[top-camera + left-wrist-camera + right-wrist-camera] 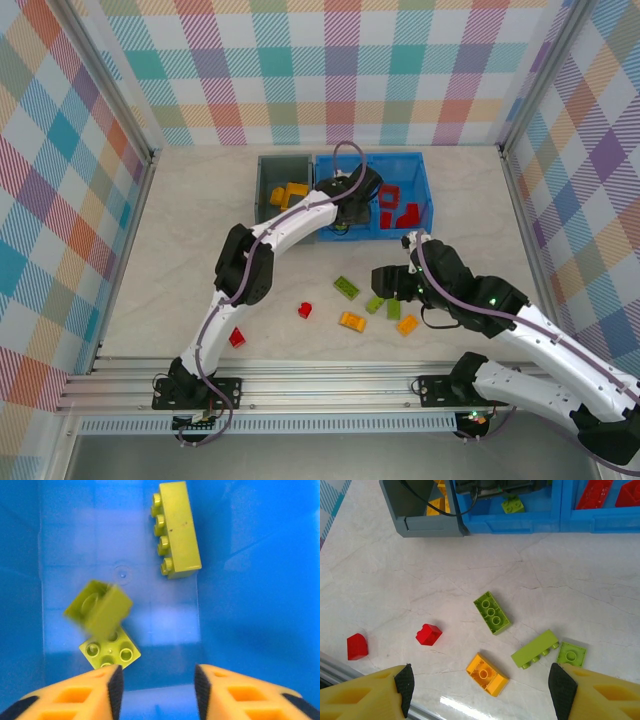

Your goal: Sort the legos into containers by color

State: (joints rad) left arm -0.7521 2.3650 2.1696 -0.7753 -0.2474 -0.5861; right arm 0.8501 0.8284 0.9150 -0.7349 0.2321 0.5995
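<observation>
Hovering over the blue bin's [240, 580] left compartment, the left gripper [157, 690] has its fingers apart with nothing between them. Beneath it a blurred, tilted lime brick [97, 611] overlaps a square lime brick [111, 652], and a long lime brick [177, 530] lies farther in. Red bricks [400, 212] sit in the right compartment. The grey bin [262, 190], against the blue bin's left side, holds yellow bricks [290, 193]. On the table in front of the blue bin, the right gripper [482, 690] stands wide and empty above loose green [491, 612], orange [487, 674] and red [428, 634] pieces.
</observation>
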